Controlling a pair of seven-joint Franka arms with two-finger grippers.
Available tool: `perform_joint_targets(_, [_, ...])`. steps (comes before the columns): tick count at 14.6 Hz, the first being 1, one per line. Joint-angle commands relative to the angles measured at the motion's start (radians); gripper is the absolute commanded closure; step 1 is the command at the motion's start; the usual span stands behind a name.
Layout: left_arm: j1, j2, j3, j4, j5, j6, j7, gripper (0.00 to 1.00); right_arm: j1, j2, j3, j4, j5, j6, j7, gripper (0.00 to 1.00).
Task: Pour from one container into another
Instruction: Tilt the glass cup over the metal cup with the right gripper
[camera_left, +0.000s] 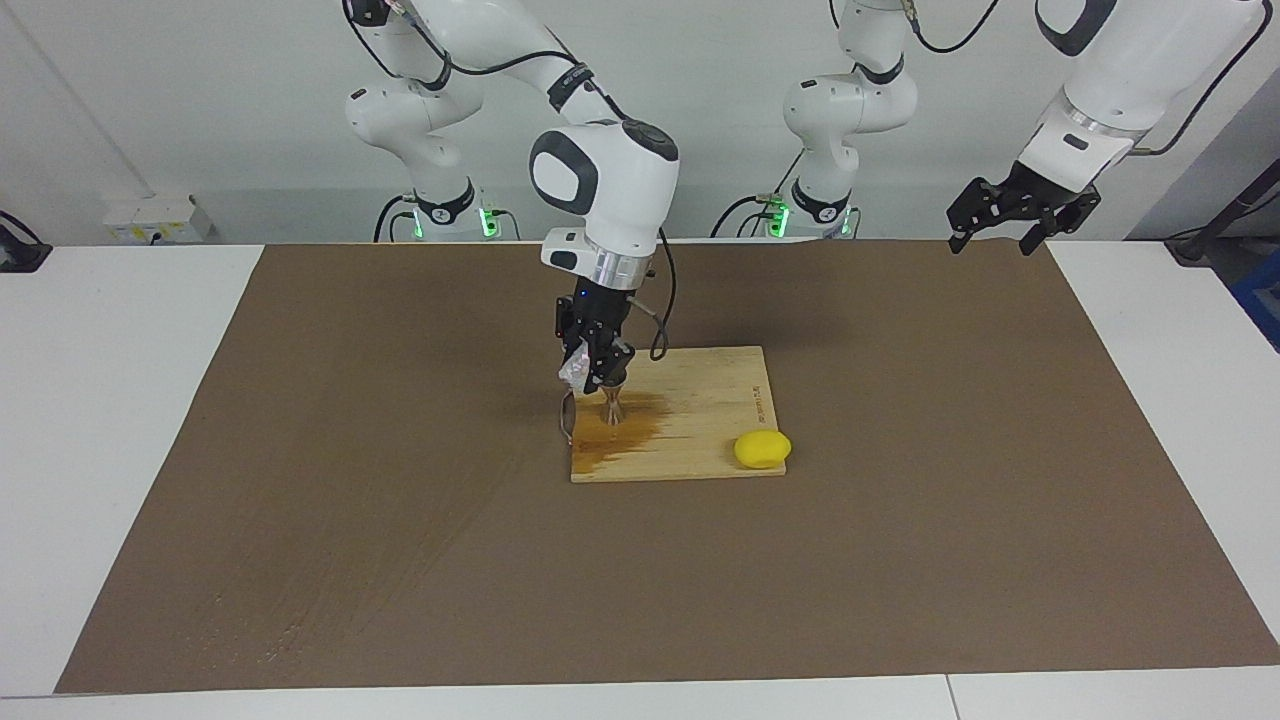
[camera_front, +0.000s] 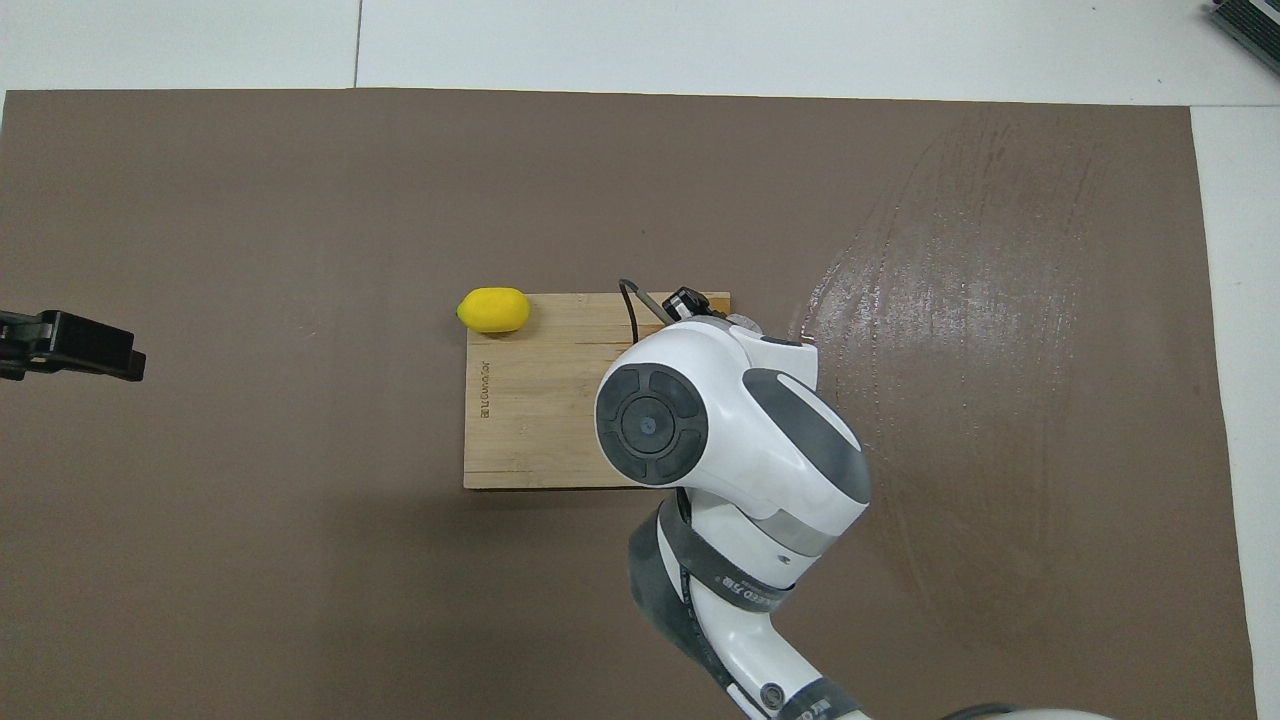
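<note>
The fingers of the right gripper (camera_left: 594, 374) were clamped on the clear cup (camera_left: 574, 375), which showed only as a pale glint at their tip, tipped toward the robots' side of the steel jigger (camera_left: 611, 406). The jigger stood upright on the cutting board (camera_left: 710, 410), its long axis vertical, just below the fingers and a little toward the lemon (camera_left: 762, 449). That offset is the relation the next move turns on: the cup's lip had to sit over the jigger's small open mouth, and in my judgement it looked slightly to one side of it, toward the board's edge at the right arm's end. A dark wet stain spread over the board around the jigger, which suggests liquid had missed or overrun the mouth. The right arm was plainly the nearer one. The left gripper (camera_left: 1010, 208) waited with its fingers apart, high over the side edge of the brown mat (camera_left: 400, 520) at the left arm's end, well apart from the board.

Much was hard to make out. From overhead the right arm's wrist covered most of the cup, the jigger and that end of the board, so only the facing view showed them well. The cup's rim, its tilt and any liquid left in it could not be read, nor could a stream. A thin curved glint lay beside the jigger at the board's edge; I could not tell what it was. The bench (camera_left: 120, 400) beside the mat was white.
</note>
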Motion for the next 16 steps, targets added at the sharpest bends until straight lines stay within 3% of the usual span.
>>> perform_joint_targets(1, [0.007,-0.003,-0.002,0.001,-0.011,-0.013,0.010,0.00,0.006,-0.023,0.000,-0.019,-0.037,-0.011,0.034,1.00])
perform_joint_targets(6, [0.007,-0.003,-0.002,0.001,-0.011,-0.013,0.010,0.00,0.007,-0.023,0.000,-0.021,-0.085,-0.008,0.034,1.00])
perform_joint_targets(16, [0.007,-0.003,-0.002,-0.001,-0.011,-0.013,0.010,0.00,0.008,-0.011,0.000,0.012,-0.041,0.000,0.031,1.00])
